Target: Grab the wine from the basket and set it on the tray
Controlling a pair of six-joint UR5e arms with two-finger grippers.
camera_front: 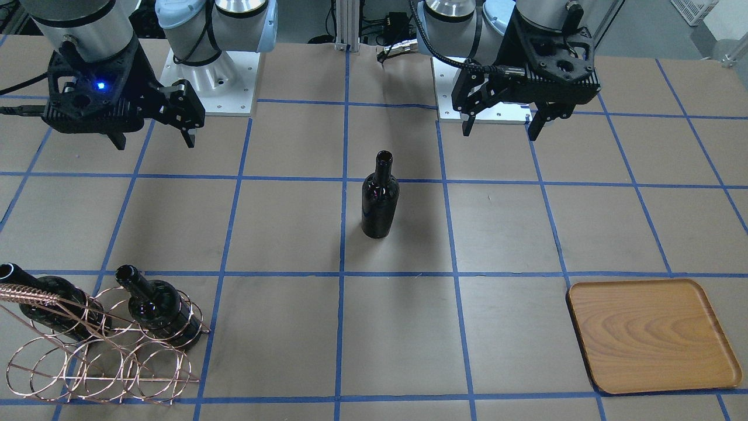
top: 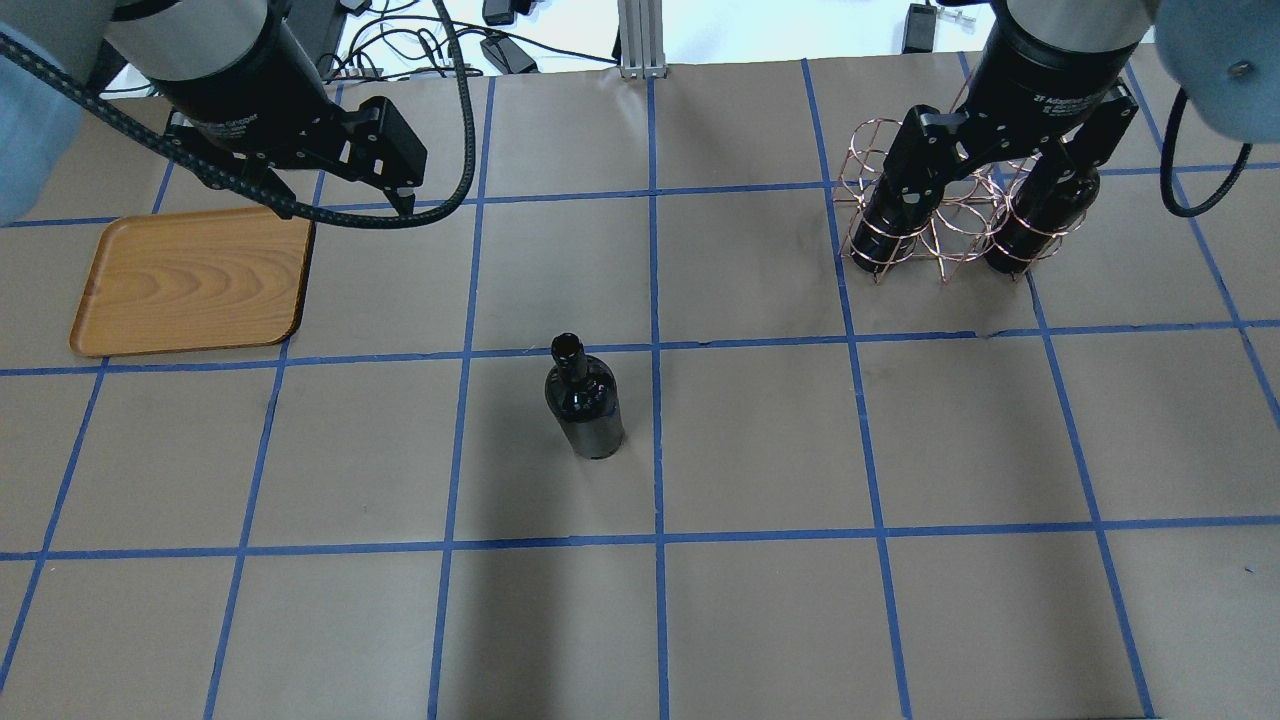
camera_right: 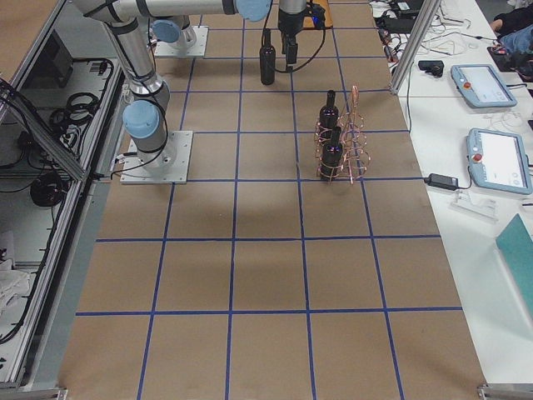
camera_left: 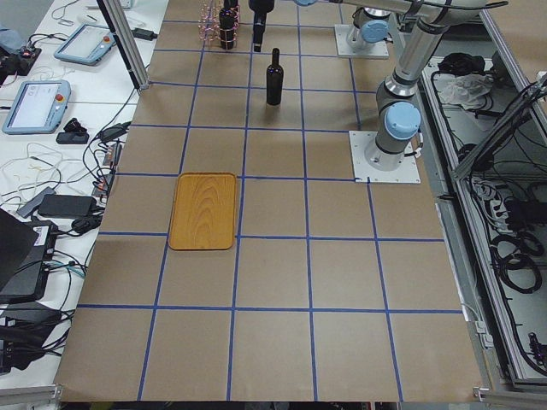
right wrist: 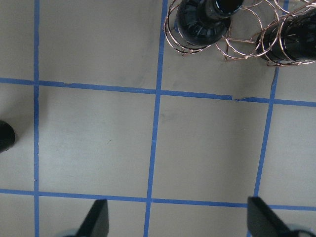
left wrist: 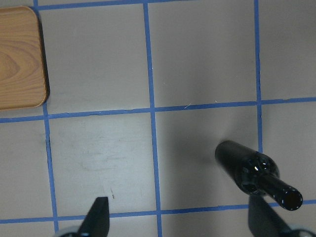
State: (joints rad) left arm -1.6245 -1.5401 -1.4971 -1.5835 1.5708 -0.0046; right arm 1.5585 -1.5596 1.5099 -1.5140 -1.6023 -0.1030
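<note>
Wine bottle (camera_front: 380,197) is standing upright on its base near the middle of the table (camera_front: 280,228), on the brown covering beside a crossing of blue tape lines, with nothing touching it. It is sitting well apart from both the wooden tray (camera_front: 651,336) and the copper wire basket (camera_front: 111,362), roughly between the two. The tray is lying flat toward the robot's left side of the table. The basket is resting toward the robot's right side, and two more dark bottles (camera_front: 158,307) are leaning in its hoops with their necks pointing up. The left gripper (camera_front: 501,131) is hanging above the table between the tray and the bottle, its fingers spread wide and gripping nothing. The right gripper (camera_front: 155,141) is hovering near the basket, its fingers likewise parted around bare air.
</note>
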